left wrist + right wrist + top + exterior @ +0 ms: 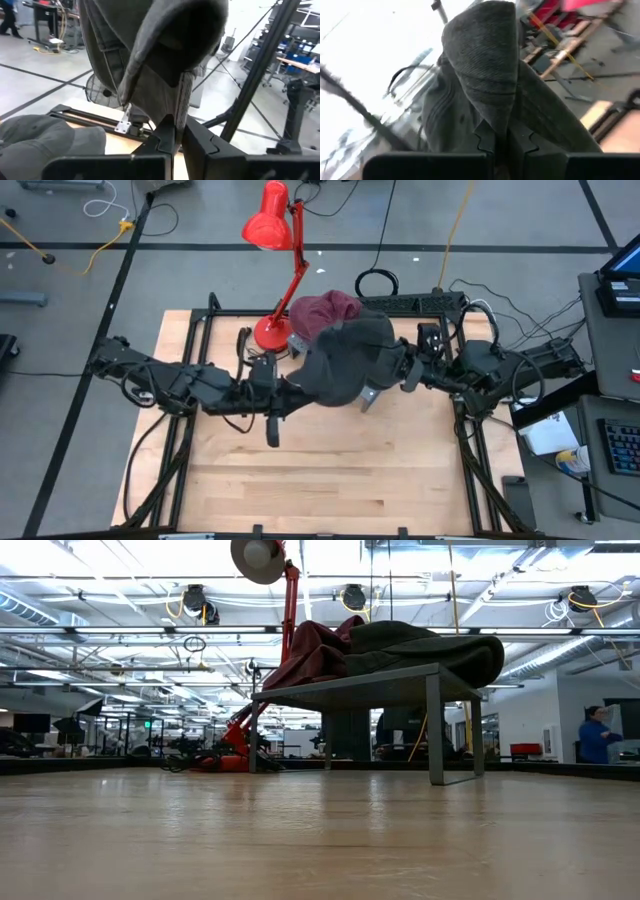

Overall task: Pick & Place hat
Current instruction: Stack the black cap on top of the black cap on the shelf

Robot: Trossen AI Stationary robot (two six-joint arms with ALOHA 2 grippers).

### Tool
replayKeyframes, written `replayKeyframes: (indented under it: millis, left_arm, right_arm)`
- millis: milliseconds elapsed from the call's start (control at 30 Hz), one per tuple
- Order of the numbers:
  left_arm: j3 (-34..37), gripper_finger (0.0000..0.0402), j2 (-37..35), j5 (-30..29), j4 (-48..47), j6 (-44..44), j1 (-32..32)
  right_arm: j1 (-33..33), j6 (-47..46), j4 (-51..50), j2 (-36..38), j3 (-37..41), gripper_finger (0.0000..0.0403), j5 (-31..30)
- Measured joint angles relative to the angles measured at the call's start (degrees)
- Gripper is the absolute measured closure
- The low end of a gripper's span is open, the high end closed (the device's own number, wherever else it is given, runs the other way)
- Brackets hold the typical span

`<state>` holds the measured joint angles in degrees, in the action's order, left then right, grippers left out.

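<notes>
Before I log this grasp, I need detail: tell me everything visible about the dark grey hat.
The dark grey hat is soft, ribbed, corduroy-like cloth, held in the air above a small grey metal stand and a maroon hat. The left pincer is shut on one edge, the right pincer shut on the opposite edge, and the cloth drapes over both.

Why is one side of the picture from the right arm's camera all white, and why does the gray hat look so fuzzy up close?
In the right wrist view, bright light washes out that side, and the gray hat sits so near the lens that it blurs. In the left wrist view, the hat's underside is in dark shadow.
</notes>
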<state>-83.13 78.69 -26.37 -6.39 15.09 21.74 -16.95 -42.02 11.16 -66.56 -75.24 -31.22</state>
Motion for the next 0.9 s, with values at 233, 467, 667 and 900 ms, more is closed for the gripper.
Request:
replayKeyframes:
  millis: [233,467,667,900]
  left_arm:
    - [0.0,0.0392,-1.1,1.5,-1.8,0.5,1.7]
    - [0.0,0.0392,-2.5,1.0,-6.0,3.4,3.7]
    - [0.0,0.0392,-2.9,12.1,-10.2,9.0,4.7]
    - [0.0,0.0392,-2.9,23.1,-12.2,16.2,4.6]
  right_arm:
    - [0.0,10.7,-5.8,1.8,0.0,0.0369,10.4]
    - [0.0,9.2,-22.0,8.5,0.0,0.0262,19.8]
    - [0.6,11.0,-29.9,14.0,0.0,0.0191,26.2]
    - [4.3,9.5,-33.5,14.0,0.0,0.0182,34.1]
